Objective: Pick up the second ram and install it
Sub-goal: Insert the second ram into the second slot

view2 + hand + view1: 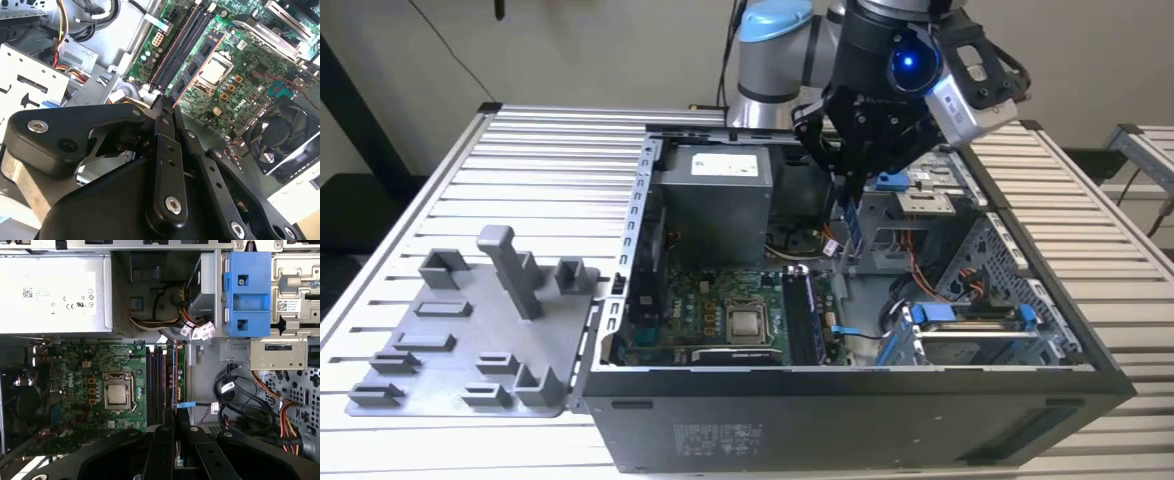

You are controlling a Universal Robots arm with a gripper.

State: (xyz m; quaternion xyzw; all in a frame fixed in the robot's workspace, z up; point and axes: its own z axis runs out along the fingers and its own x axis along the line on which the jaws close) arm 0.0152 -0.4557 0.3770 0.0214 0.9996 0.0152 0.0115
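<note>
The ram (200, 57) is being held by the gripper (164, 104), w/ the claw clamped on it at one end so the stick is reaching out past the fingertips. In the second wrist view its flat side is being shown: small dark chips in a row and an orange-ish long edge. In the first wrist view it is being seen edge-on, as a thin line (175, 375). It is being held over the mobo (75, 370), parallel to the long black slots (156, 385) and not in one. In one wrist view it is lining up on the CPU (118, 394) side of the slots, in the other on the far side.

In the exterior view the gripper (851, 180) is being held at upper centre of the frame, reaching down into the open case (854, 430). The PSU (714, 195) is being seen just to the exterior view's left of it. The CPU is lying lower, near frame centre, w/ the slots just to its right. Blue brackets (967, 312) are sitting right of centre.

Outside the case, at lower left of the frame, a grey tray (467, 390) w/ upright posts (507, 265) is lying on the slatted table (534, 150), well apart from the gripper. A black fan (282, 135) is being shown beside the mobo in the second wrist view.
</note>
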